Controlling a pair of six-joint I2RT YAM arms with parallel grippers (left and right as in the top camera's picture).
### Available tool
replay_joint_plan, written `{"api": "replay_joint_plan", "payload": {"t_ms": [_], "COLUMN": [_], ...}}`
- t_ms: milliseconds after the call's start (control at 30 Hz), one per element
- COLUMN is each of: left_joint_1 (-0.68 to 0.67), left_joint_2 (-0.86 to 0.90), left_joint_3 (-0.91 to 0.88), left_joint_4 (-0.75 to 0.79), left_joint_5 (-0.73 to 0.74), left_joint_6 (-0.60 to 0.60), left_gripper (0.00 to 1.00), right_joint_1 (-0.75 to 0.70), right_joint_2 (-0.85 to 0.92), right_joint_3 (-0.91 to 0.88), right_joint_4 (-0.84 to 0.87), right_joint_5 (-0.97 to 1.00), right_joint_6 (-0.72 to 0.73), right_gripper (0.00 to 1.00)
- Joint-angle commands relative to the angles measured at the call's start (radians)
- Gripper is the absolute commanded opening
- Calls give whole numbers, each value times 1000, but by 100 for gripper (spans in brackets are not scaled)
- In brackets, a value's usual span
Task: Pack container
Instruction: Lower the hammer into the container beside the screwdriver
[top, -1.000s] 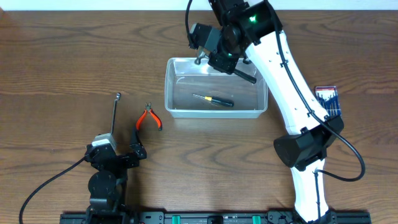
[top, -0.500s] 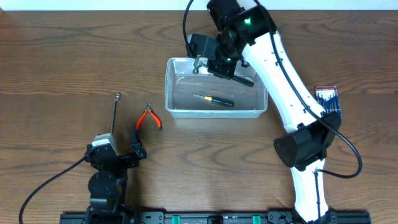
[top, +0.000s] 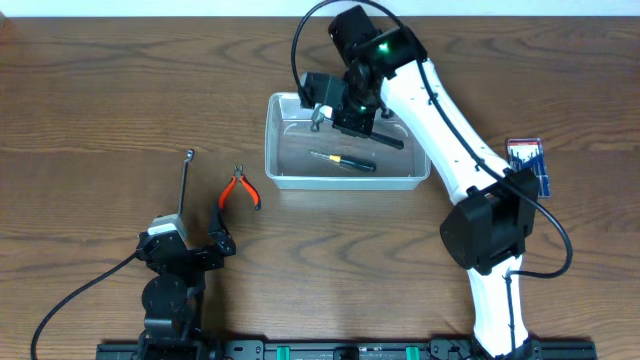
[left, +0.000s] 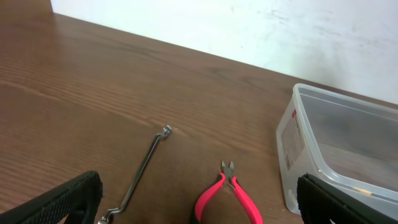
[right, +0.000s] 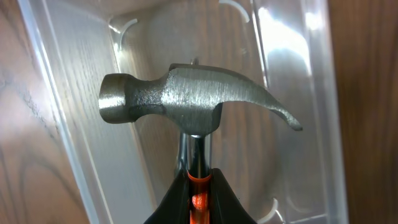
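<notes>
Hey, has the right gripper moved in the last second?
Yes. The right gripper, shut on the hammer, has moved down over the container.

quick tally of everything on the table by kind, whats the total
hammer: 1
screwdriver: 1
pliers: 1
wrench: 1
container: 1
blue packet: 1
total: 6
</notes>
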Motion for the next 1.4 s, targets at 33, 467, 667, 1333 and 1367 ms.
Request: {"api": "replay_joint_plan", "payload": {"t_ms": [33, 467, 667, 1333, 1367], "left_joint_1": [-5, -5, -5, -5, -5], "left_joint_2": [-6, -6, -6, -6, -6], "left_joint_3": [-25, -25, -25, -25, -25], "left_joint_4": [-10, -10, -10, -10, -10], "left_joint_5": [-8, -8, -8, -8, -8], "left_joint_6": [14, 14, 14, 14, 13], "left_gripper": [98, 98, 98, 98, 98], "right_joint_1": [15, 17, 17, 17, 17], "right_joint_2": [0, 0, 0, 9, 9], "right_joint_3": [-57, -173, -228, -293, -299], "right_joint_4": [24, 95, 134, 153, 157], "right_joint_5": [-23, -28, -48, -65, -64], "right_joint_6": [-15, -14, -11, 1, 1], "right_gripper": [1, 1, 1, 2, 2]}}
